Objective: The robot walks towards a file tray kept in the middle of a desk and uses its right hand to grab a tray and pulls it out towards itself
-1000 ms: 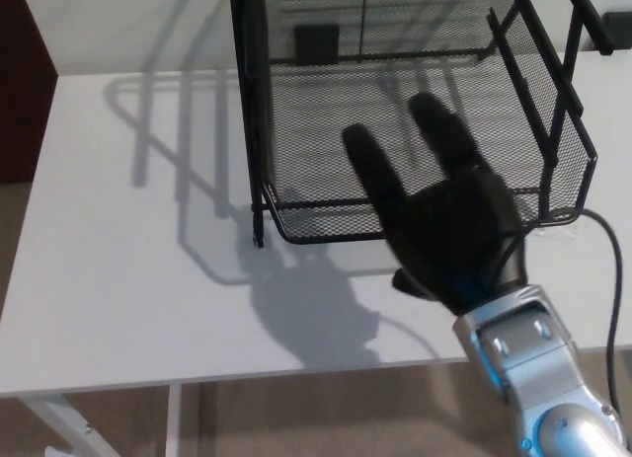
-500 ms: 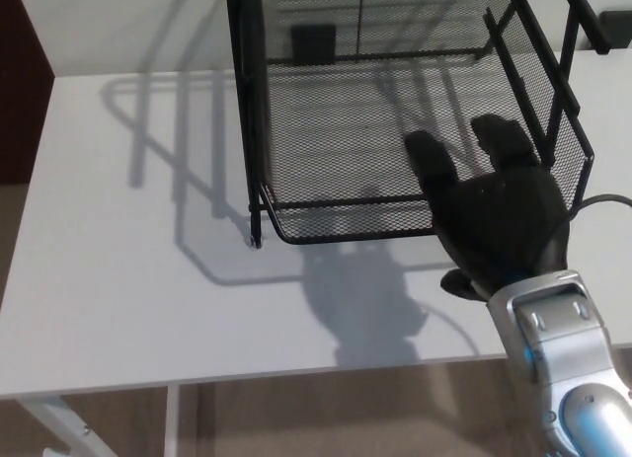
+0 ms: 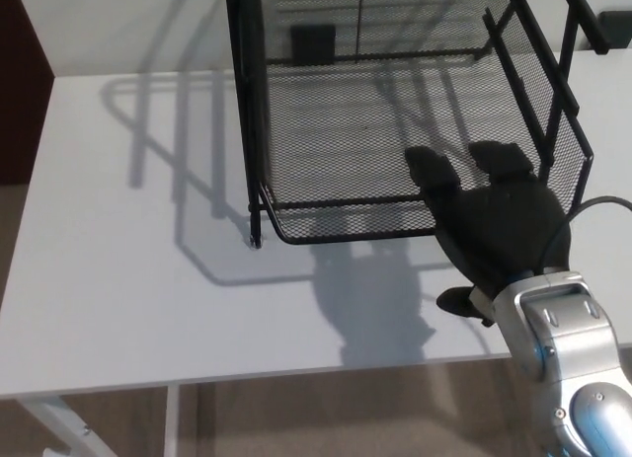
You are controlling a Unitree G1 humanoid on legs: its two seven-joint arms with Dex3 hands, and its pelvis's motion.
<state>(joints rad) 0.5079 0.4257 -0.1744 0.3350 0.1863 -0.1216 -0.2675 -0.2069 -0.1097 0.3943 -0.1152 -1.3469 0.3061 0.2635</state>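
A black wire-mesh file tray rack (image 3: 251, 102) stands on the white desk (image 3: 128, 279). Its lowest tray (image 3: 326, 202) sticks out toward me, front rim nearest. My right hand (image 3: 489, 220) comes in from the lower right and lies over the right end of that front rim. Two fingers (image 3: 432, 171) curl over the rim into the tray, and the thumb (image 3: 460, 301) hangs below, off the mesh. The hand hides the rim's right corner. My left hand does not show.
A thin black cable (image 3: 600, 205) loops over the desk right of the tray. A dark object (image 3: 617, 28) sits at the far right. The desk's front edge (image 3: 247, 383) runs just below my hand, with brown floor beyond it.
My right hand has swung right and come down from above the tray floor onto the front rim, with its fingers curling in. The tray itself has barely moved.
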